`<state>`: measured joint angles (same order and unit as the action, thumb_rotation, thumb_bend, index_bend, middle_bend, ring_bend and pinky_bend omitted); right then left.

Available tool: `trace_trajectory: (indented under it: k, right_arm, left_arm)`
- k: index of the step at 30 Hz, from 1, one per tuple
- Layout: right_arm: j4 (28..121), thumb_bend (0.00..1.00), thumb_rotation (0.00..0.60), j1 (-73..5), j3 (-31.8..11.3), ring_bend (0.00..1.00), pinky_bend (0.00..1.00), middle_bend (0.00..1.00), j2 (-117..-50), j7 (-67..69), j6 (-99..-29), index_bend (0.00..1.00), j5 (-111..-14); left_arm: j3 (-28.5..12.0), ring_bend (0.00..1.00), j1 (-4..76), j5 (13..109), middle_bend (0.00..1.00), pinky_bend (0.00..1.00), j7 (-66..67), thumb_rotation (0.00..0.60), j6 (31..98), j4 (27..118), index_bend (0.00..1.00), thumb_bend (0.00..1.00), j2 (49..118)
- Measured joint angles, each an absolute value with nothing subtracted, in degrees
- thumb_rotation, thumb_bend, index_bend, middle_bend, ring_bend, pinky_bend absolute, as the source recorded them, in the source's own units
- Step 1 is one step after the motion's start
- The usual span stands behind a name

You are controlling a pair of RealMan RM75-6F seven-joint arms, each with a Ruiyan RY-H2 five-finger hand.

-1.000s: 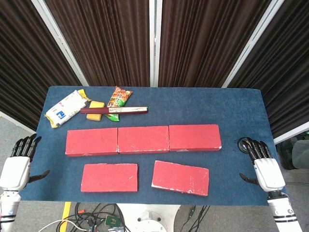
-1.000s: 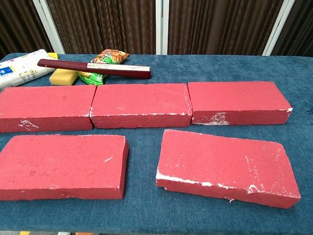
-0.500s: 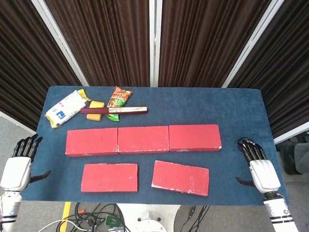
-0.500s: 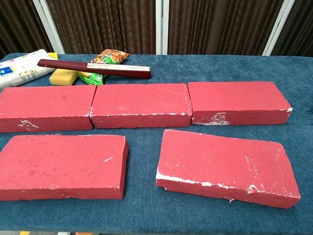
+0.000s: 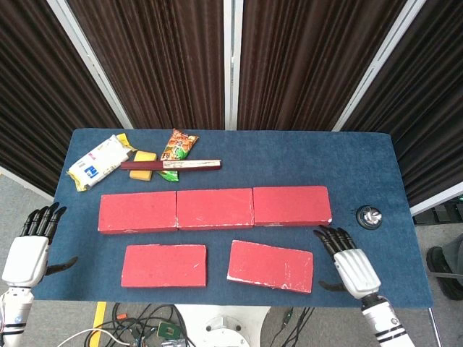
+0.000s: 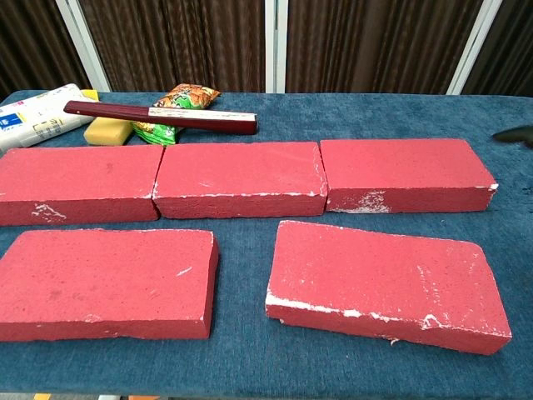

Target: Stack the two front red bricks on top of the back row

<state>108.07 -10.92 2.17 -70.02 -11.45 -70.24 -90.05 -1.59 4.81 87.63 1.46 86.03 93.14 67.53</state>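
Note:
Two red bricks lie in front: the left one (image 5: 164, 265) (image 6: 106, 282) and the right one (image 5: 270, 265) (image 6: 386, 282), which is slightly skewed. Behind them three red bricks make the back row (image 5: 214, 208) (image 6: 240, 178). My right hand (image 5: 349, 262) hovers open just right of the front right brick, fingers apart, holding nothing; a dark fingertip (image 6: 516, 135) shows at the chest view's right edge. My left hand (image 5: 30, 249) is open off the table's left front corner, well away from the bricks.
At the back left of the blue table (image 5: 289, 163) lie a white packet (image 5: 100, 162), a yellow sponge (image 5: 145, 161), a snack bag (image 5: 178, 147) and a dark red stick (image 5: 171, 165). A small round metal object (image 5: 369, 215) sits near the right edge.
My right hand has moved left and inward from the table's right edge to beside the front right brick, uncovering the round metal object. The left hand has barely moved.

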Motion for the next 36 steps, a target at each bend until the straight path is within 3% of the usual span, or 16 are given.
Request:
trace_trajectory:
  k: [12,27,36]
  right_arm:
    - [110.9,0.00,0.600,-13.3,2.5,0.00,0.00,0.00,-78.6,-24.3,-64.8,0.00,-82.0]
    - [108.5,0.00,0.600,-13.7,2.1,0.00,0.00,0.00,-87.5,-31.8,-65.7,0.00,-74.6]
    - [107.9,0.00,0.600,-15.0,1.0,0.00,0.00,0.00,-89.2,-33.7,-65.6,0.00,-70.9]
  left_arm:
    - [-1.4,0.00,4.9,87.3,0.00,0.00,-0.6,0.600,85.4,91.4,0.01,0.00,67.7]
    - [-1.2,0.00,4.7,86.8,0.00,0.00,-1.9,0.600,85.0,90.3,0.01,0.00,67.8]
    - [-1.1,0.00,4.6,86.8,0.00,0.00,-2.6,0.600,85.0,89.8,0.01,0.00,67.8]
